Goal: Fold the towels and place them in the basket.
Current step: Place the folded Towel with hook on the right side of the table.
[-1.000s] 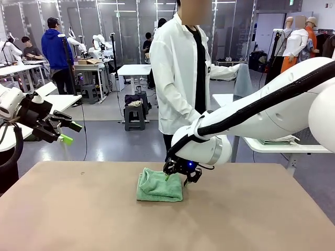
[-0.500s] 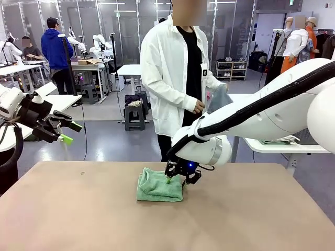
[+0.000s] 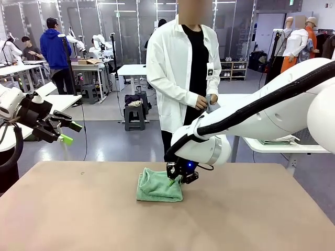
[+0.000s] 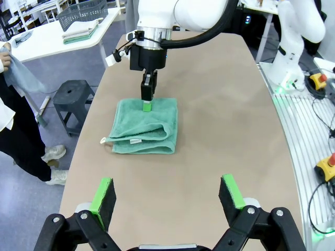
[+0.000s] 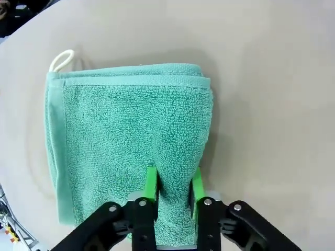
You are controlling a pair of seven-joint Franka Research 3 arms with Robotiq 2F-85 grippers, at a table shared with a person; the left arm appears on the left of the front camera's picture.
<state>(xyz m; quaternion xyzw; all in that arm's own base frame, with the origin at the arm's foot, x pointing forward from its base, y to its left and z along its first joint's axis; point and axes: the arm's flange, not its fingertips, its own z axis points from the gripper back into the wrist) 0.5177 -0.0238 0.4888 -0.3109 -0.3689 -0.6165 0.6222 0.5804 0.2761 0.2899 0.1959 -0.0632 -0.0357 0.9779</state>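
Observation:
A mint green towel (image 3: 157, 187) lies folded on the brown table (image 3: 78, 209) in front of the person. My right gripper (image 3: 172, 183) is down on the towel's right edge. In the right wrist view its green pads (image 5: 151, 184) pinch a raised ridge of the mint green towel (image 5: 131, 141), so the right gripper (image 5: 172, 183) is shut on it. My left gripper (image 3: 71, 133) hangs open above the table's left end, and in its own view the left gripper (image 4: 167, 183) holds nothing. The person holds a pale blue-grey towel (image 3: 212, 103) in both hands. The dark grey basket (image 4: 81, 11) stands on a white side table.
The person stands at the table's far edge, just behind the towel. Folded cloths (image 4: 78, 34) lie beside the basket on the side table (image 4: 42, 44). A black stool (image 4: 73, 97) stands next to the table. Bare tabletop surrounds the green towel (image 4: 146, 125).
My right gripper's fingers have shut on the green towel's edge. The person has turned to face the table and drawn the blue-grey towel in to the chest. The left arm has not moved.

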